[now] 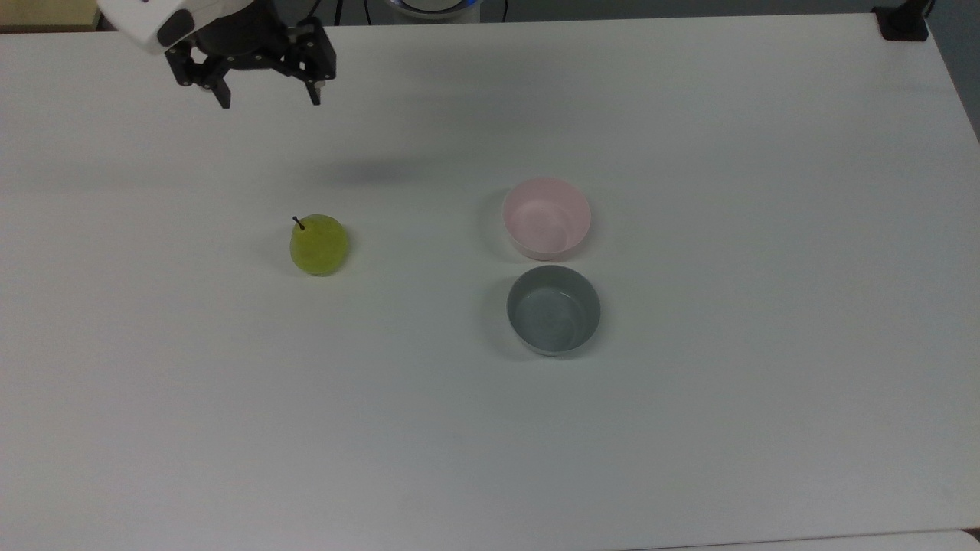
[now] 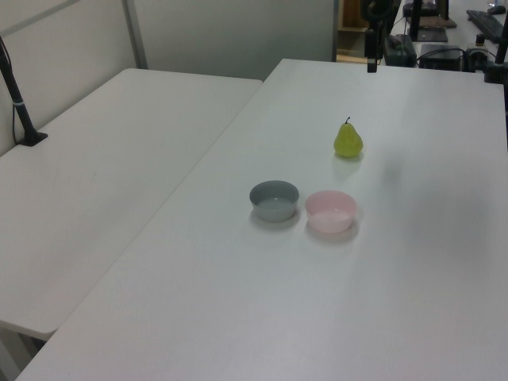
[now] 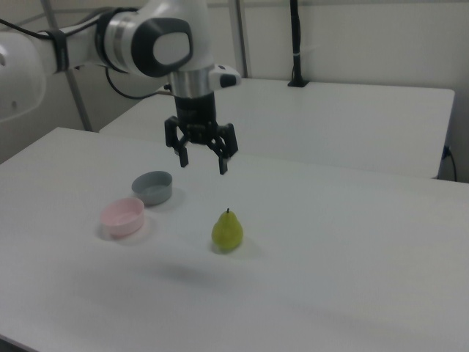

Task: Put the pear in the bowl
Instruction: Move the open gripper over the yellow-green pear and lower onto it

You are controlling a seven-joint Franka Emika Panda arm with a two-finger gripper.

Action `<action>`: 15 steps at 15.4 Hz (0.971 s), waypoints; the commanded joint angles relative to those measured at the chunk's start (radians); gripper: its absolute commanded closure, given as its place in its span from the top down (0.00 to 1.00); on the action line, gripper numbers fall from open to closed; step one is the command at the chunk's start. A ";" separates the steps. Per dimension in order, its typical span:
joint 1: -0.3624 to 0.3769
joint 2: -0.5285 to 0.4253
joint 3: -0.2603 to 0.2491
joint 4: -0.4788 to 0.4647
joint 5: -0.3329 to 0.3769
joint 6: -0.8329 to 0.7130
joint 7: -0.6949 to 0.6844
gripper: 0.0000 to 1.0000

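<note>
Plainly, the pincer [image 1: 265,96] hangs spread and empty above the desk [image 1: 766,428], at about eleven o'clock from the pear [image 1: 319,245] in the top view, likely lining up a grasp. The pear stands upright, well apart from the pink bowl [image 1: 546,217] at its three o'clock.

A grey bowl [image 1: 553,309] sits upright on the white worktop [image 1: 766,229]. A second white table [image 2: 103,175] stands alongside, carrying a black post [image 2: 20,103].

yellow-green pear [image 1: 319,245] (dark stem), pale pink bowl [image 1: 547,217], grey bowl [image 1: 553,309], white table [image 1: 689,421].
</note>
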 commanded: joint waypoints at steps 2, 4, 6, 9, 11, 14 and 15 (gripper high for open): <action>-0.005 0.088 -0.001 -0.018 -0.004 0.070 -0.041 1.00; -0.007 0.111 0.001 -0.023 -0.013 0.103 -0.042 1.00; -0.007 0.114 0.001 -0.055 -0.014 0.156 -0.045 1.00; 0.013 0.135 0.004 -0.101 -0.019 0.221 -0.045 1.00; 0.021 0.157 0.004 -0.101 -0.033 0.238 -0.044 1.00; 0.031 0.184 0.004 -0.110 -0.051 0.242 -0.037 1.00; 0.042 0.195 0.004 -0.112 -0.060 0.257 -0.034 1.00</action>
